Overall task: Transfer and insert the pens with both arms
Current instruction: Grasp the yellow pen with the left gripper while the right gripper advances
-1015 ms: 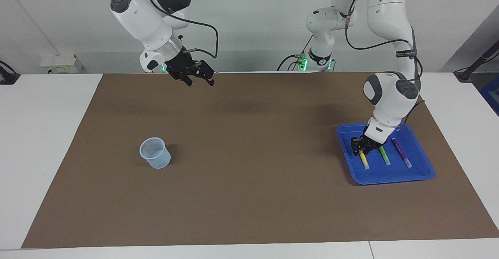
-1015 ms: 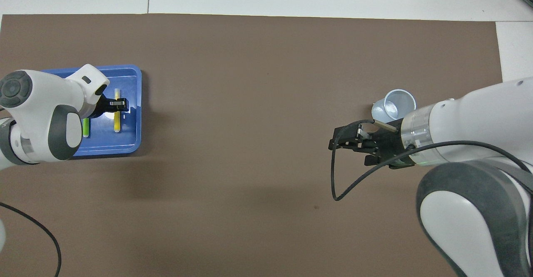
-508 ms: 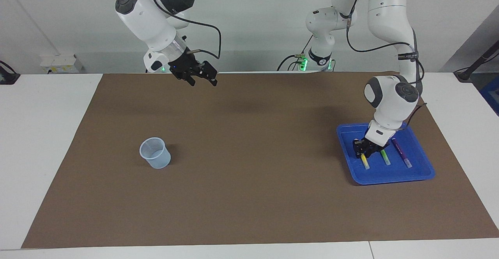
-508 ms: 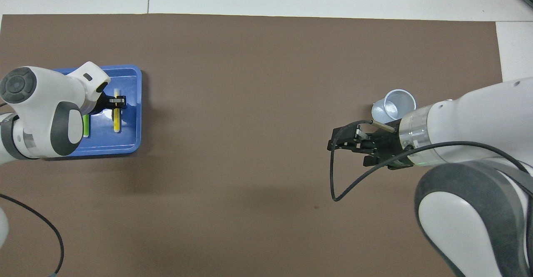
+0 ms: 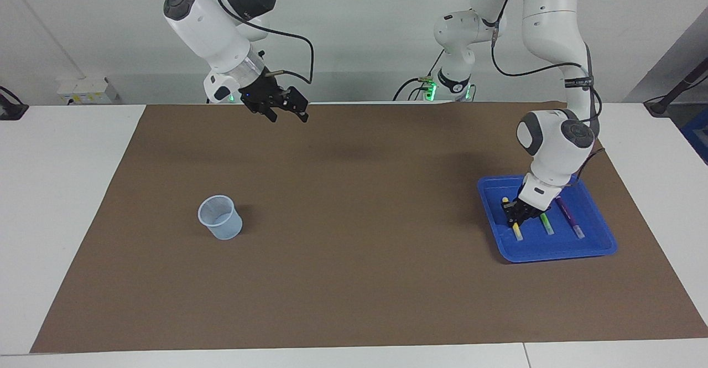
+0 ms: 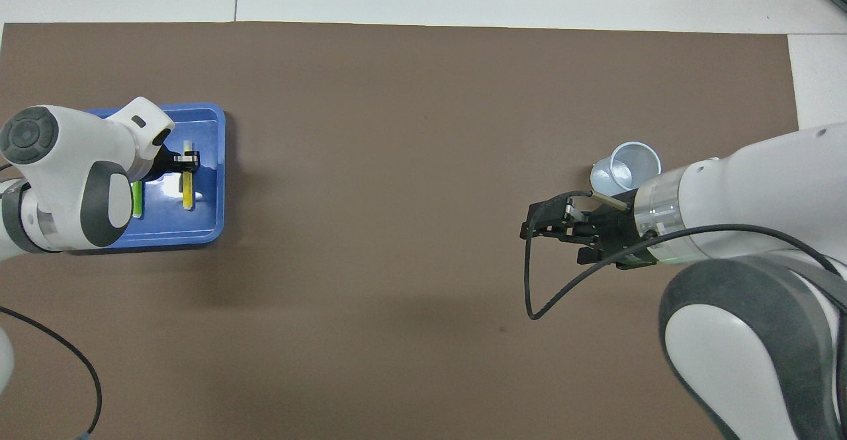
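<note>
Pens all lie in the blue tray (image 5: 600, 246); the cup (image 5: 220, 218) holds none. Left gripper (image 5: 515, 216) has pinched the yellow pen (image 5: 518, 232), unlifted, at the tray's nine o'clock in the facing view. Right gripper (image 5: 282, 108) waits wide over the counter (image 5: 354, 279).

- No text can be read: a dark band on the left arm (image 5: 575, 83), above the blue tray (image 5: 603, 246), carries pale lettering too small to make out.

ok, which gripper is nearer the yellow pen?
Left. The left gripper is shut on the yellow pen in the blue tray; the right gripper waits open, raised at the right arm's end.
</note>
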Robot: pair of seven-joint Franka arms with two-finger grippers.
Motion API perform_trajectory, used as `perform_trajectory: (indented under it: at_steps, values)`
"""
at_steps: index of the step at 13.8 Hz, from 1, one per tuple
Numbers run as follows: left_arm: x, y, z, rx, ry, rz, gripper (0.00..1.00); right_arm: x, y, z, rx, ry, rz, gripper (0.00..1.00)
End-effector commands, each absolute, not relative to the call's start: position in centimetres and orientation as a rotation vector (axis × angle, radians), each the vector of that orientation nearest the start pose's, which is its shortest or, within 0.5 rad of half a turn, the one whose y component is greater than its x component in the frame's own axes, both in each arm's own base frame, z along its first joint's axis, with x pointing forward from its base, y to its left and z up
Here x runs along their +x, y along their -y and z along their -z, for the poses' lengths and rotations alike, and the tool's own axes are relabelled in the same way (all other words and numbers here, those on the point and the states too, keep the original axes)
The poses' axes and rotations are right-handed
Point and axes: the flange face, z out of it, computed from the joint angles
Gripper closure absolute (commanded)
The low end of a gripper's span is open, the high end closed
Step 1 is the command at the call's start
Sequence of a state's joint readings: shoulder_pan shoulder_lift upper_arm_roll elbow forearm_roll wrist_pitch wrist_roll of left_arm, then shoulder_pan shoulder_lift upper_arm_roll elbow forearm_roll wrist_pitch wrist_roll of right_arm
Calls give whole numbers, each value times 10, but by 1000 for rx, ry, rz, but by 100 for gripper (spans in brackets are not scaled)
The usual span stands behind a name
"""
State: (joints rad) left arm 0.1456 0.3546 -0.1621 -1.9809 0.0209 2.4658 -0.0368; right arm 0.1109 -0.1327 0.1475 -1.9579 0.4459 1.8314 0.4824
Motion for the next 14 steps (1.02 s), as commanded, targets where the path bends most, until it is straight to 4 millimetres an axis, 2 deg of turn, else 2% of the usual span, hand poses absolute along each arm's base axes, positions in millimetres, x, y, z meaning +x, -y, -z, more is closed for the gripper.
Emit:
perform_trajectory:
  at_steps: [1, 3, 5, 8, 9, 10, 12, 14]
  values:
    - [624, 5, -291, -3168, 65, 228, 100, 497, -171, -541, -2684, -492, -193, 0]
    - [629, -11, -301, -3163, 83, 236, 100, 497, -171, -541, -2684, -492, -193, 0]
    - [630, -17, -318, -3159, 88, 192, 100, 497, -171, -541, -2683, -493, -191, 0]
    - [637, -17, -376, -3149, 81, 77, 100, 497, -174, -542, -2680, -504, -182, 0]
    - [640, -19, -389, -3156, 94, 57, 100, 497, -174, -542, -2678, -510, -182, 0]
    - [641, -17, -400, -3167, 106, 50, 100, 498, -174, -542, -2676, -519, -175, 0]
    - [638, -8, -409, -3270, 217, 1, 100, 500, -178, -542, -2655, -540, -162, 0]
    - [631, 13, -416, -3362, 302, -85, 100, 505, -189, -540, -2587, -606, -163, 0]
